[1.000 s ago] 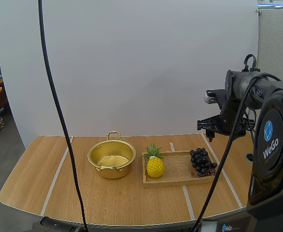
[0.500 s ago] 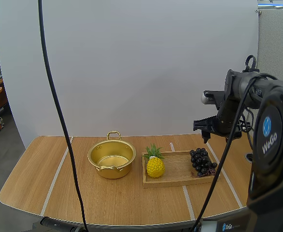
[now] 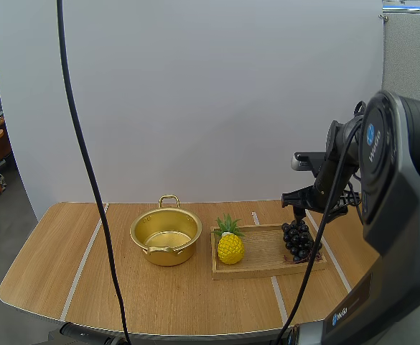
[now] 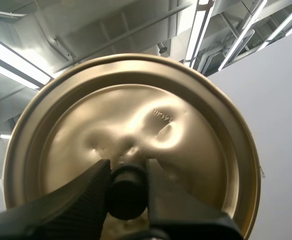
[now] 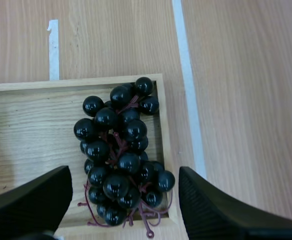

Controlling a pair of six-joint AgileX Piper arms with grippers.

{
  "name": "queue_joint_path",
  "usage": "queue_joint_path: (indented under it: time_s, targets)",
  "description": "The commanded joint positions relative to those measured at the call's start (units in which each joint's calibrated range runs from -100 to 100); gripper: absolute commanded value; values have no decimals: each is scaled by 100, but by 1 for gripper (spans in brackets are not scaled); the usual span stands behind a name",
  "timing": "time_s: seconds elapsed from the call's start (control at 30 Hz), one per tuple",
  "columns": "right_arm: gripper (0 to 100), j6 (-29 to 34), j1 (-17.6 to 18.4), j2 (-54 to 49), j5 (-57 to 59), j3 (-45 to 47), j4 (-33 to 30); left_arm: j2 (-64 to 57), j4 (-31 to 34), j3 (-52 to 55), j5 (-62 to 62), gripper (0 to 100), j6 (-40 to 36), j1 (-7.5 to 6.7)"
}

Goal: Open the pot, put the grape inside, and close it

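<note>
Grapes (image 5: 121,155): glossy black bunch, reddish stems, tray (image 5: 31,130) corner; lid (image 4: 101,110) shiny gold.

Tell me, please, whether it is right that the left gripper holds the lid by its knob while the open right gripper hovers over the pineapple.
Not the pineapple: the right wrist view shows the open right gripper hovering over the grapes. The rest holds.
</note>
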Motion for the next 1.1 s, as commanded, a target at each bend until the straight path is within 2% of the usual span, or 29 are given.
queue_joint_path:
  time_s: [0.0,0.43,1.07]
  targets:
    - [100,-143,-28,224,-277,-39,112,-33,12,-41,-192,0,-29,-11]
    - [100,-276,171,687,-662,-39,131,-33,12,-41,-192,0,-29,-11]
    - [100,-307,169,687,-1279,-39,95,-33,12,-41,-192,0,-29,-11]
